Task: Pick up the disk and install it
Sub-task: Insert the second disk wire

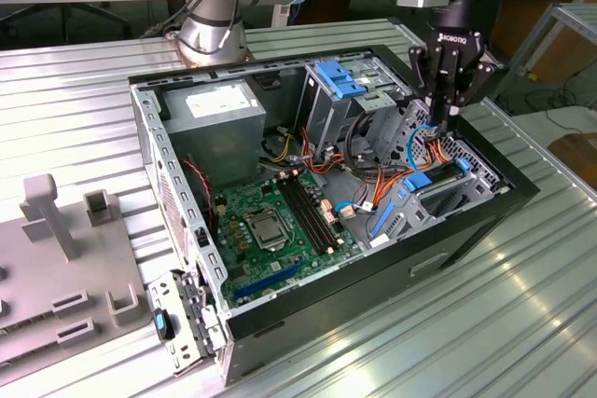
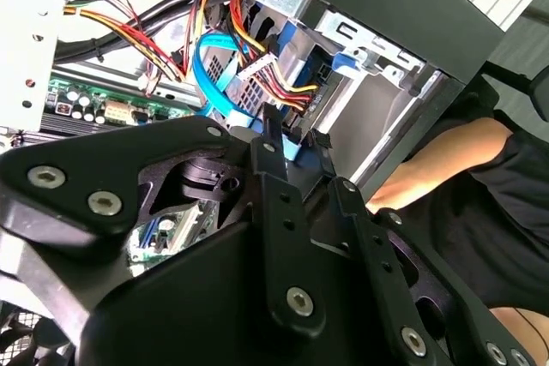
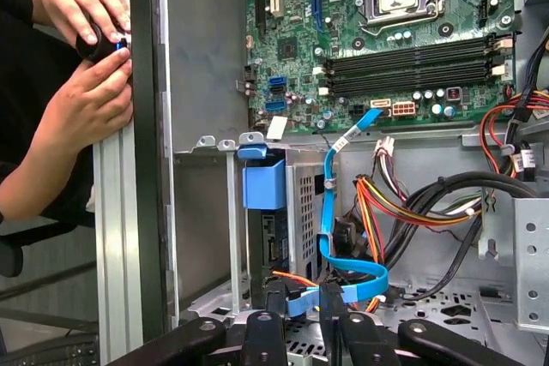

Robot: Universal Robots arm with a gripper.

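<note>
The open computer case [image 1: 149, 137] lies on a ribbed metal table. My gripper [image 1: 440, 123] reaches down into its front corner, at the exterior view's right. In both wrist views a flat blue cable [image 3: 328, 212] loops down, and its end sits near my fingertips [image 3: 273, 302], with the gripper [image 3: 301, 304] [image 2: 296, 145] still part open. The disk [image 3: 274, 242] stands on edge in the bay just beyond the fingers, a blue tab [image 3: 263, 182] at each end. In the exterior view the disk [image 1: 446, 195] is dark, with blue rails.
A person's hands [image 3: 86, 66] hold a small black item at the case's outer wall, and an arm [image 2: 446, 160] is close by. Inside are the motherboard [image 1: 270, 221], grey power supply [image 1: 219, 109], blue-latched silver cage [image 1: 340, 76] and orange cables [image 3: 395, 203]. A grey fixture [image 1: 56, 258] lies outside.
</note>
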